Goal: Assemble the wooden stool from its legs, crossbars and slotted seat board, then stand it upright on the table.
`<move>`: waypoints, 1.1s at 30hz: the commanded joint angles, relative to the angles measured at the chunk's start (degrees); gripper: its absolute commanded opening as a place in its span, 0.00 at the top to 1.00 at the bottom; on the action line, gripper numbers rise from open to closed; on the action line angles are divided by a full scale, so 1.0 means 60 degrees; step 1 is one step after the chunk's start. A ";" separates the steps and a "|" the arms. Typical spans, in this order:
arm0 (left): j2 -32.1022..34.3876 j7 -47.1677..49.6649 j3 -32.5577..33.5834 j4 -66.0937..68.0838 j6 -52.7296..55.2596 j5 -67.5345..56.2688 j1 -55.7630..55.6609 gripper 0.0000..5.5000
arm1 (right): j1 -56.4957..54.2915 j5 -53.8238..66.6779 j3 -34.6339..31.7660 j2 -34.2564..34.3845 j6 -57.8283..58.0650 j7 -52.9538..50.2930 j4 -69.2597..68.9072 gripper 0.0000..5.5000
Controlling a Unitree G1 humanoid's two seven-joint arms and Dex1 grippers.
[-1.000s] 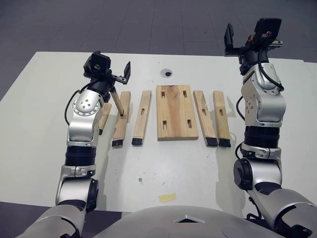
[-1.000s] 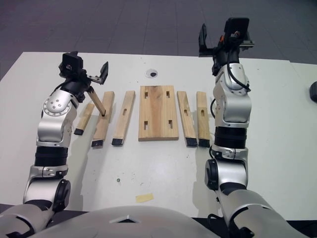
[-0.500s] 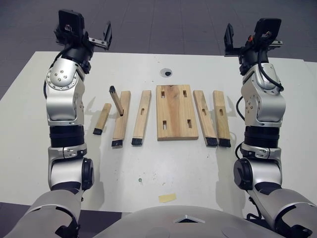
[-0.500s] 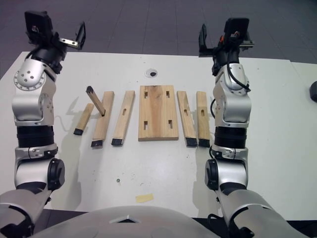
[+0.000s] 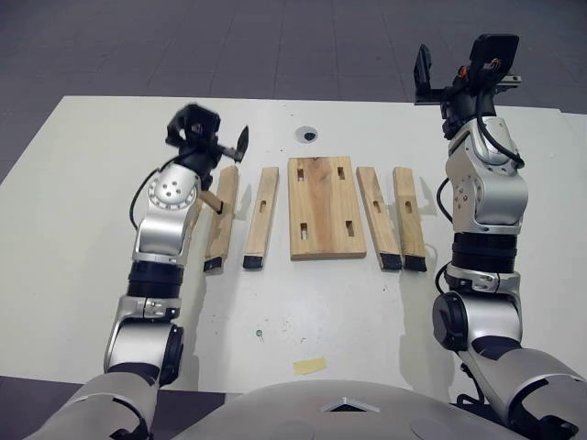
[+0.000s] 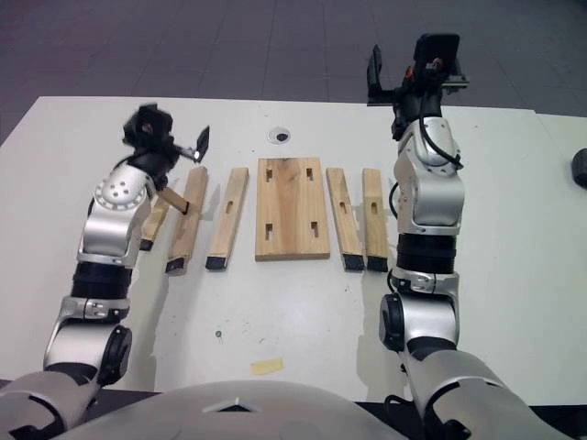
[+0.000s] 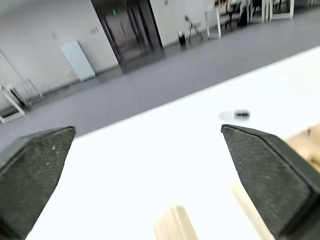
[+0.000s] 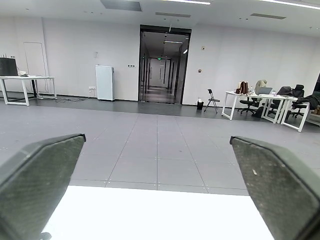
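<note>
The left end effector (image 5: 213, 143), up at the surface's far edge half a second ago, has dropped back to 10 o'clock of the seat board (image 5: 326, 207), with its fingers apart above the tilted crossbar (image 6: 177, 200). The right end effector (image 5: 456, 84) stays raised at 1 o'clock, also spread. The white surface (image 5: 73, 202) carries the board flat at centre, with two legs (image 5: 260, 216) at its 9 o'clock and two at 3 o'clock (all lying flat); grey floor tiles lie beyond. The left forearm covers part of a second crossbar (image 6: 158, 218), and the left end effector is blurred.
</note>
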 commanded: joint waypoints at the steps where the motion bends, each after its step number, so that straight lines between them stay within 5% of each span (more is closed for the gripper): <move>1: -0.0259 0.0041 0.0231 -0.0116 -0.0585 -0.0194 -0.0328 0.02 | -0.0034 0.0027 -0.0034 -0.0111 0.0095 0.0056 0.0083 0.02; 8: -0.0688 0.0442 0.0590 -0.1205 -0.0585 -0.0477 -0.0869 0.02 | -0.0031 0.0008 -0.0066 -0.0159 -0.0007 0.0139 0.0324 0.02; 14: 0.0135 0.1160 0.2180 -0.3614 0.0983 -0.0407 0.0345 0.02 | 0.0138 -0.0001 -0.0086 -0.0234 0.0075 0.0147 0.0124 0.02; 23: -0.0629 0.1002 0.0352 -0.6879 0.3485 -0.0236 0.4967 0.02 | 0.0898 0.0054 -0.0325 -0.0386 0.0360 0.0070 -0.0453 0.02; 33: -0.0815 0.1175 -0.0158 -0.7283 0.5122 -0.0055 0.5962 0.06 | 0.1391 0.0124 -0.0426 -0.0286 0.0631 -0.0046 -0.1048 0.02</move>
